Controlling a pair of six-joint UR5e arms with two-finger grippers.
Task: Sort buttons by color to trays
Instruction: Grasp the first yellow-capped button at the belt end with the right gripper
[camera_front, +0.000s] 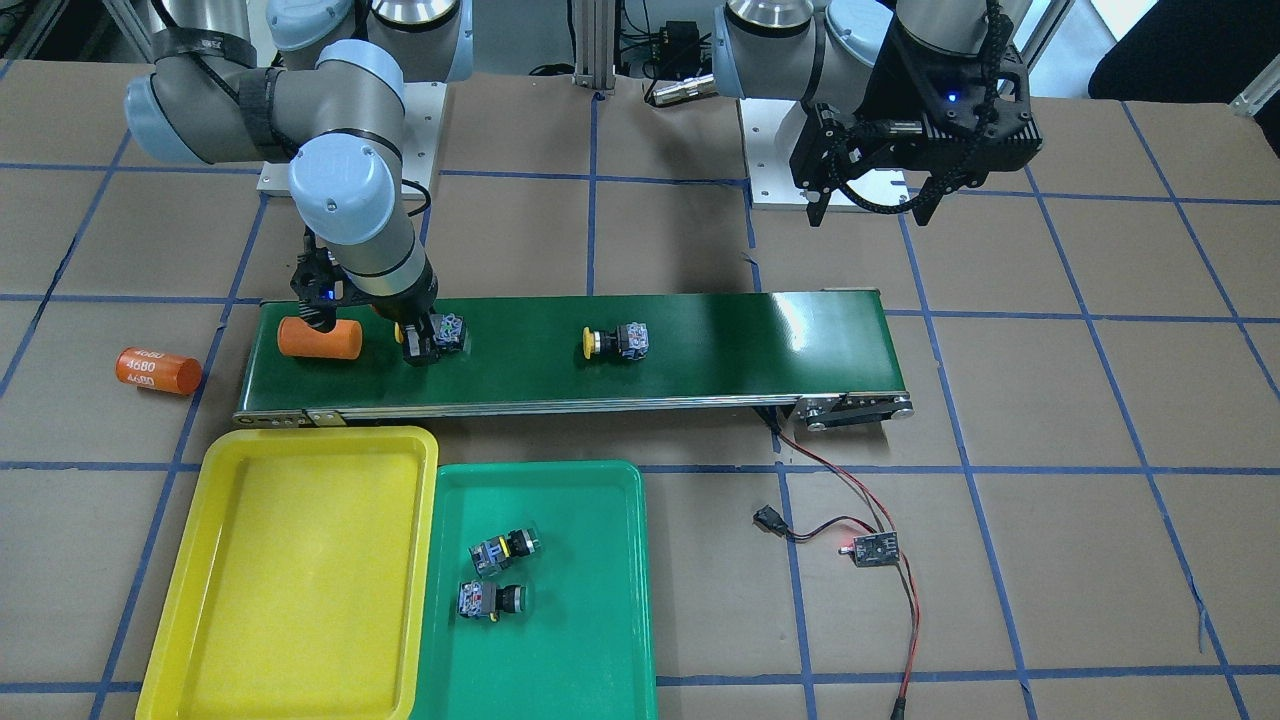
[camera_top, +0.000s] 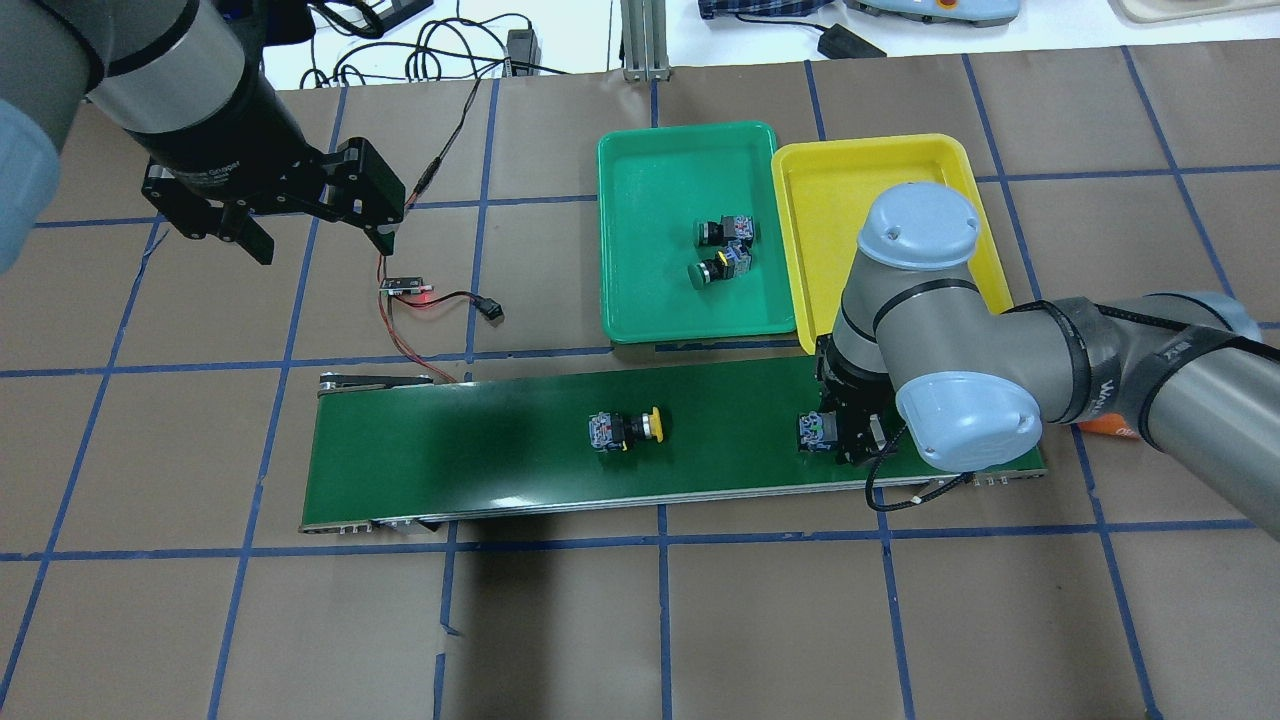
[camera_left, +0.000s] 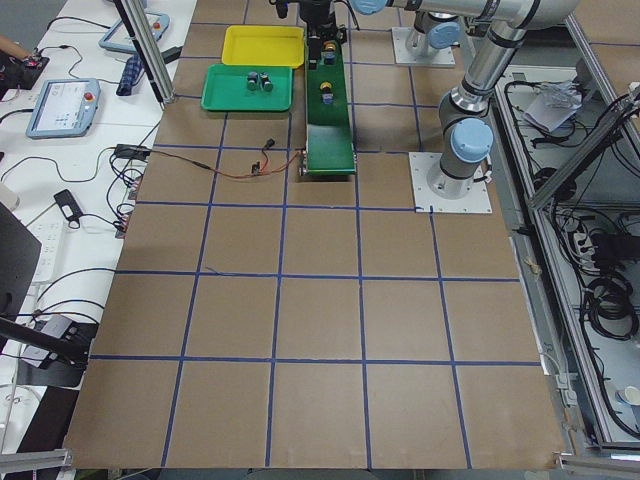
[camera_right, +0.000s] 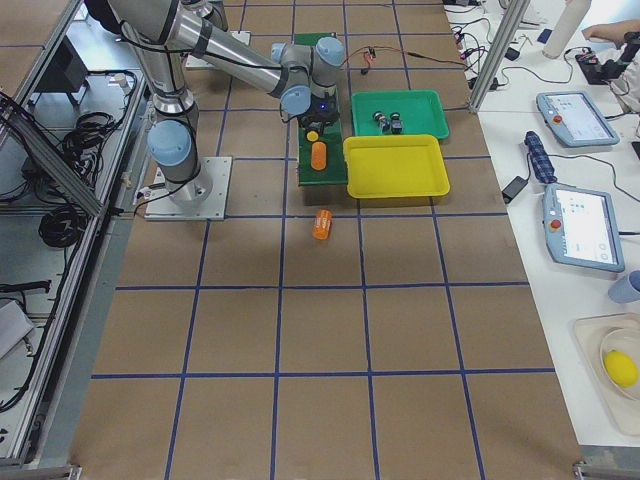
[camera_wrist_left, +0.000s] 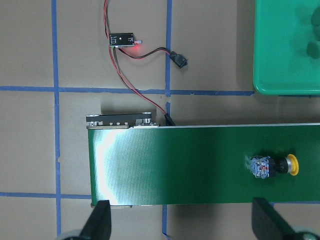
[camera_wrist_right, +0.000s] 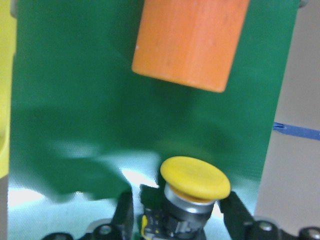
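Observation:
My right gripper (camera_front: 425, 342) is down on the conveyor belt (camera_front: 720, 350), closing on a yellow-capped button (camera_wrist_right: 195, 185), which stands on the belt between the fingers (camera_wrist_right: 125, 212). It also shows in the overhead view (camera_top: 820, 432). A second yellow-capped button (camera_front: 615, 342) lies on its side mid-belt, also in the left wrist view (camera_wrist_left: 272, 166). Two green-capped buttons (camera_front: 503, 548) (camera_front: 490, 598) lie in the green tray (camera_front: 590, 620). The yellow tray (camera_front: 300, 580) holds nothing. My left gripper (camera_top: 318, 240) hangs open and empty, high over the belt's other end.
A plain orange cylinder (camera_front: 320, 338) lies on the belt just beside the right gripper. Another, printed 4680 (camera_front: 158, 370), lies on the table off the belt's end. A small sensor board with red and black wires (camera_front: 870, 548) lies near the belt's motor end.

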